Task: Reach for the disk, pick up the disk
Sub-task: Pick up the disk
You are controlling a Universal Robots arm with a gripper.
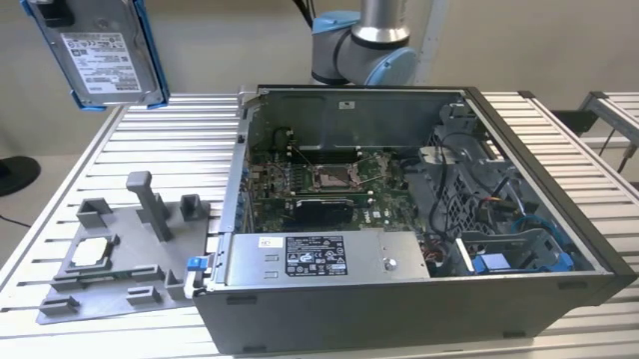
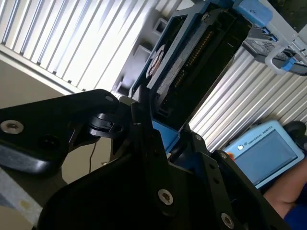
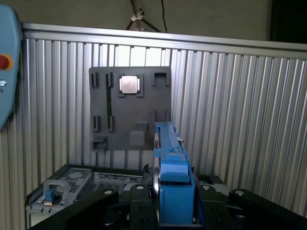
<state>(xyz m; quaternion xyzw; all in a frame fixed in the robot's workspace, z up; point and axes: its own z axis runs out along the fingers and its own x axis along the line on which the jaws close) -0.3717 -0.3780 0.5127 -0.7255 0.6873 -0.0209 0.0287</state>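
The disk (image 1: 105, 56), a silver-grey drive with a white label in a bright blue frame, hangs upright in the air at the exterior view's upper left, well above the slatted table. My gripper (image 1: 50, 9) is shut on its upper end. In the first wrist view the disk (image 3: 171, 163) appears edge-on, blue frame toward the camera, with the gripper (image 3: 173, 213) clamped on both sides. The second wrist view shows the disk (image 2: 192, 62) sticking out past the black fingers (image 2: 144, 129), its dark connector edge facing the camera.
An open computer case (image 1: 559, 247) with a motherboard and a silver power-supply box (image 1: 319, 258) stands on the table. A grey fixture plate (image 1: 110, 288) carrying a processor chip (image 1: 90, 253) lies to the exterior view's left. A blue teach pendant (image 2: 266, 151) rests nearby.
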